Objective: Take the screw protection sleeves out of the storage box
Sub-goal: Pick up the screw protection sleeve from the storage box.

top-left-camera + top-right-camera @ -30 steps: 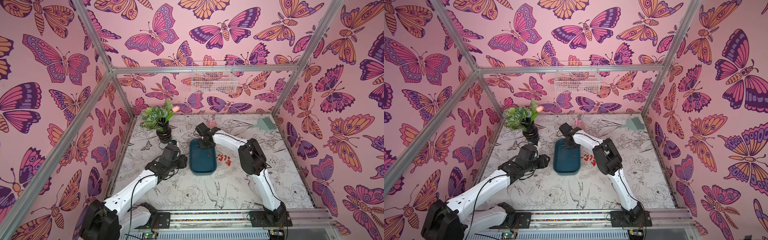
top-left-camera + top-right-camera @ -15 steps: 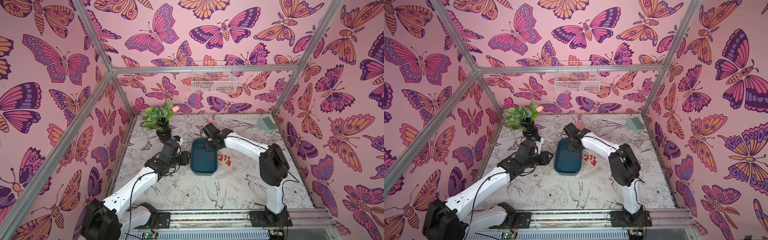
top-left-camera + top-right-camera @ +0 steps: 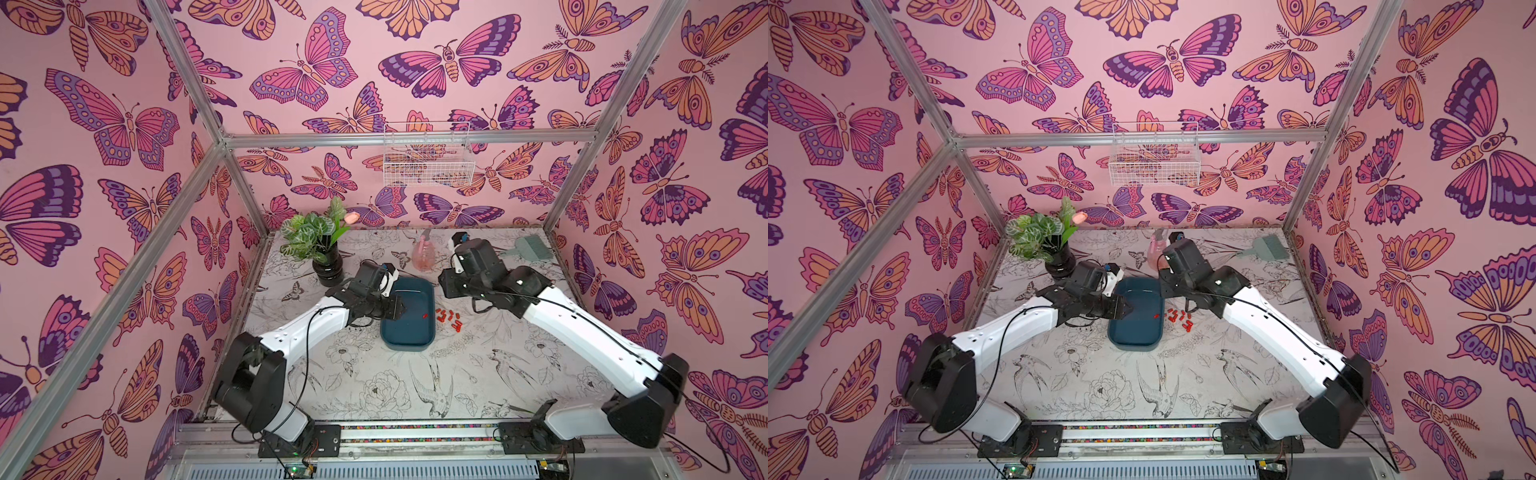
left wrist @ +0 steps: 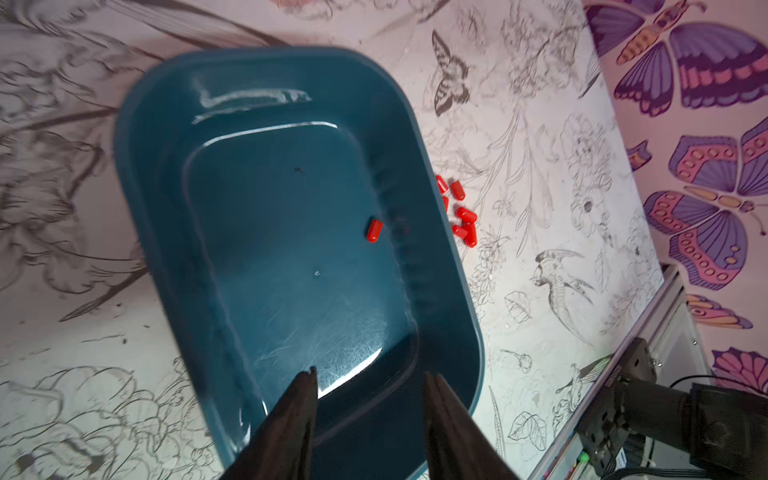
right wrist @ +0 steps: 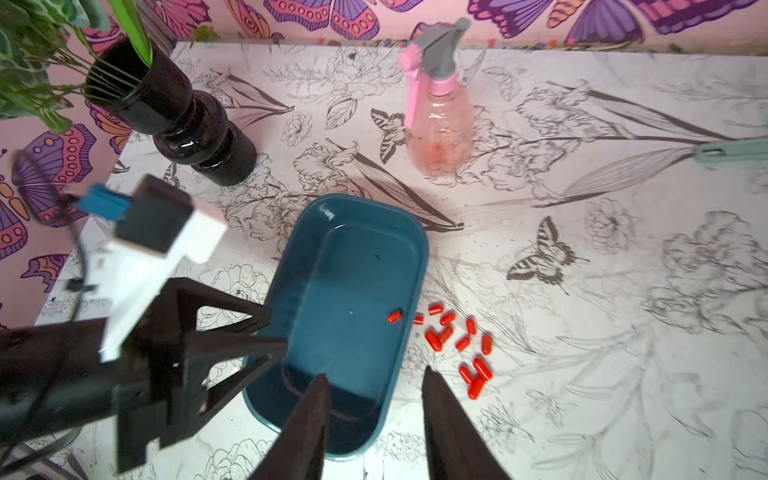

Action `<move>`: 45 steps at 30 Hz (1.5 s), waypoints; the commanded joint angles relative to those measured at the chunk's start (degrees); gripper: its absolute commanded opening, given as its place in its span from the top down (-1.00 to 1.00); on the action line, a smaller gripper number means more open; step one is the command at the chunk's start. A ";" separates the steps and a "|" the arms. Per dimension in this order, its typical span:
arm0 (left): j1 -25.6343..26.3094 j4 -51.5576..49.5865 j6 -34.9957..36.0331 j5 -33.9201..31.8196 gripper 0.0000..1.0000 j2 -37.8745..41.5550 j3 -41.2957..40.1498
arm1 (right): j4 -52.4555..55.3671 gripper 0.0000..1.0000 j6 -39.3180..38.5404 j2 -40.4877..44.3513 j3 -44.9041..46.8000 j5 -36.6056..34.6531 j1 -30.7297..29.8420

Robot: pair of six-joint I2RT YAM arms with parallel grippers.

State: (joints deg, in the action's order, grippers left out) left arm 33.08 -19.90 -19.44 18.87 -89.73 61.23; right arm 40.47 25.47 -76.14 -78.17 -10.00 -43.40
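The storage box (image 3: pixel 405 332) (image 3: pixel 1133 334) (image 4: pixel 270 249) (image 5: pixel 345 282) is a shallow teal tray in mid-table. One red screw protection sleeve (image 3: pixel 424 316) (image 3: pixel 1156 316) (image 4: pixel 373 230) (image 5: pixel 394 316) lies inside by its right wall. Several more sleeves (image 3: pixel 451 319) (image 3: pixel 1181 318) (image 4: pixel 464 216) (image 5: pixel 457 343) lie on the table just right of the box. My left gripper (image 3: pixel 397 309) (image 3: pixel 1127 309) (image 4: pixel 370 374) hangs open and empty over the box's left rim. The right gripper (image 3: pixel 444 289) (image 3: pixel 1165 286) (image 5: pixel 374 374) is open and empty, raised beside the box's far right corner.
A black vase with a plant (image 3: pixel 328 266) stands at the back left. A pink spray bottle (image 3: pixel 424 255) stands behind the box, and a green brush (image 3: pixel 530 247) lies at the back right. A white wire basket (image 3: pixel 428 160) hangs on the back wall.
The right gripper has pulled up and to the right, out of the box's far end, and opened wider. The left gripper has moved right, from beside the box to over its left rim.
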 commanded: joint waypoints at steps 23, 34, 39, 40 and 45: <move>6.60 -2.51 5.35 -7.88 0.08 -19.63 15.33 | 16.81 0.13 -6.79 24.36 11.87 3.90 21.34; 8.39 -2.65 6.30 -9.22 0.10 -23.92 18.74 | 17.35 0.13 -8.27 26.74 13.66 5.33 24.82; 9.26 -2.77 6.74 -10.18 0.12 -25.37 19.18 | 17.58 0.13 -8.69 26.87 13.59 5.56 25.35; 9.33 -2.73 6.86 -10.16 0.12 -25.63 19.36 | 17.59 0.13 -8.71 27.00 13.52 5.57 25.29; 9.46 -2.76 7.46 -11.17 0.15 -27.05 20.06 | 17.66 0.12 -8.74 27.27 13.70 5.76 25.51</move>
State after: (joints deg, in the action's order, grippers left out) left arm 42.35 -21.50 -13.30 9.02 -115.66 80.23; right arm 57.06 17.54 -49.43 -64.58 -4.60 -18.44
